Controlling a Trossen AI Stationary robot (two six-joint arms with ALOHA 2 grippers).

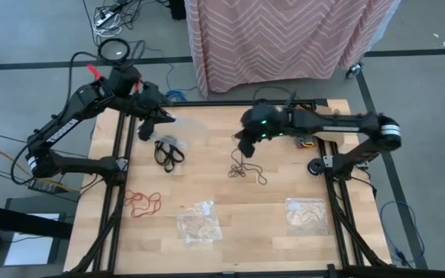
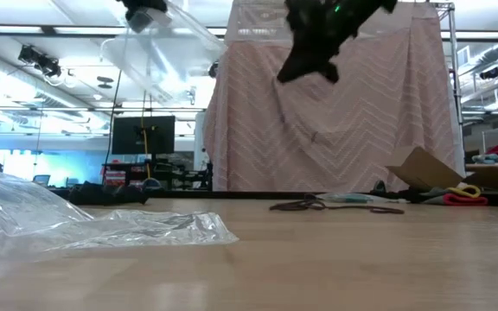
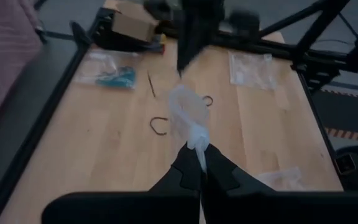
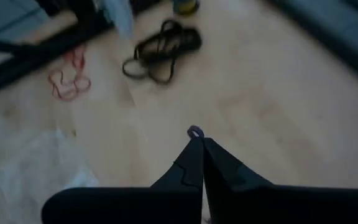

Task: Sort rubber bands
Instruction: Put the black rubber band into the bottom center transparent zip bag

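Observation:
My left gripper (image 1: 159, 120) is raised over the table's far left, shut on a clear plastic bag (image 3: 188, 112). My right gripper (image 1: 244, 148) is raised over the middle of the table, shut on a dark brown rubber band (image 4: 194, 131). More dark brown bands (image 1: 242, 168) lie under it. A black cluster (image 1: 168, 151) lies flat at the left, and a red cluster (image 1: 141, 202) lies near the front left. Teal-blue bands (image 3: 118, 76) lie in a clear bag at the far right. My left gripper pinches an edge of the clear bag (image 3: 197, 140) between its two fingertips, slanting down from the far left. The bag sticks out ahead of the fingers, lifted clear of the table. My right gripper pinches a dark band between its fingertips, slanting down. Only a small loop (image 4: 194, 130) shows above the tips. The rest of the band is hidden behind the fingers.
Two clear bags (image 1: 199, 222) (image 1: 306, 215) lie flat near the table's front edge. A cardboard piece and small coloured items (image 1: 307, 144) sit at the far right by the right arm. A pink patterned cloth (image 1: 284, 38) hangs beyond the far edge.

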